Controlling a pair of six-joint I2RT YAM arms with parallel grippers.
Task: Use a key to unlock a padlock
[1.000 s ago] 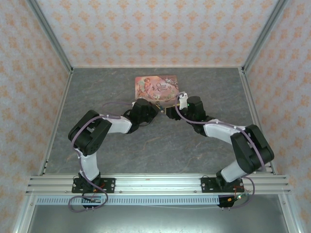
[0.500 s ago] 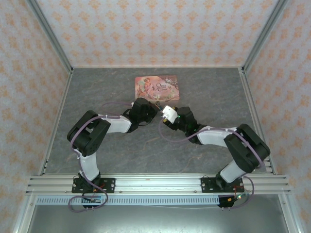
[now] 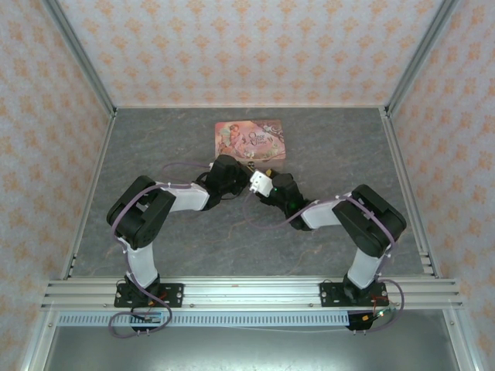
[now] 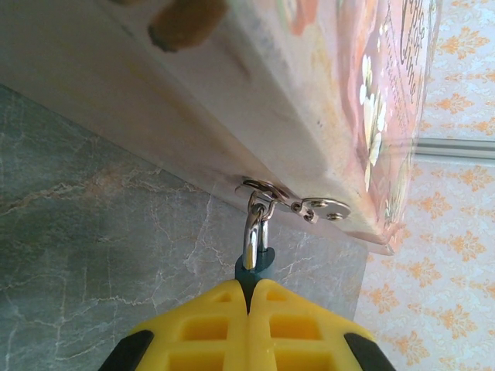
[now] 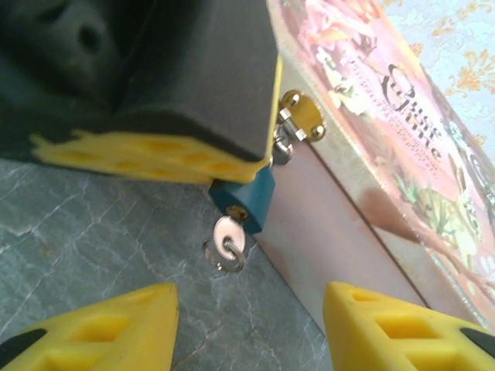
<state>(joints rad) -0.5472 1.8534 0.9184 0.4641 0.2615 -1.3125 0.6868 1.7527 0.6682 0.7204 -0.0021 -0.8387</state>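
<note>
- A grey, marble-veined table (image 3: pixel 325 139) is carrying everything — its surface is running from the aluminium rail (image 3: pixel 247 292) at the near edge to the far wall (image 3: pixel 247 46).
- A pink illustrated tin (image 3: pixel 249 139) is lying flat on it, lid up, toward the far side — about midway between left and right.
- The tin's near side wall is standing straight up from the grey surface.

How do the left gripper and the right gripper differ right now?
The left gripper is shut on the padlock; the right gripper stands open, nothing between its fingers. The left gripper touches the padlock; the right gripper sits short of the key in it. Both have yellow fingers and face the pink tin.
</note>
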